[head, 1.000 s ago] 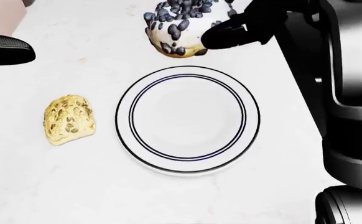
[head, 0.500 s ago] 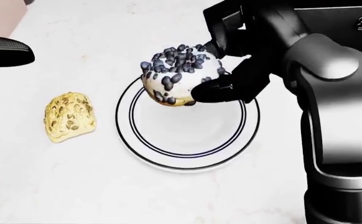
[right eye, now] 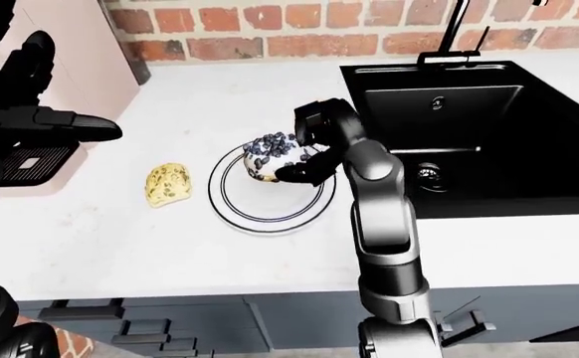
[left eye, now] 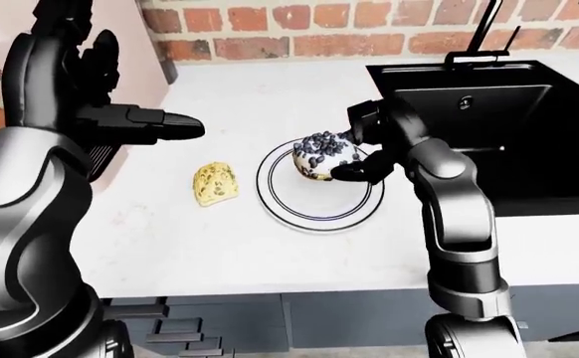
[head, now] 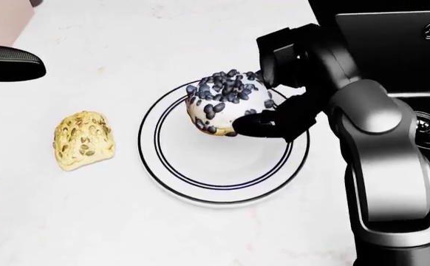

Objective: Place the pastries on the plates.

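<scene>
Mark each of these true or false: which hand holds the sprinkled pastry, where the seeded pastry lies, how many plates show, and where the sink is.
1. The right hand grips the sprinkled pastry over the plate. True.
2. The seeded pastry lies on the plate. False: it lies on the counter, left of the plate.
3. Two plates show. False: only one.
4. The sink is right of the plate. True.
5. The left hand holds a pastry. False: it holds nothing.

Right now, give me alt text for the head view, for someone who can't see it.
The robot's black right hand holds a white pastry with dark topping over the upper part of a white plate with blue rings on a pale counter. A yellow seeded pastry lies on the counter left of the plate.
</scene>
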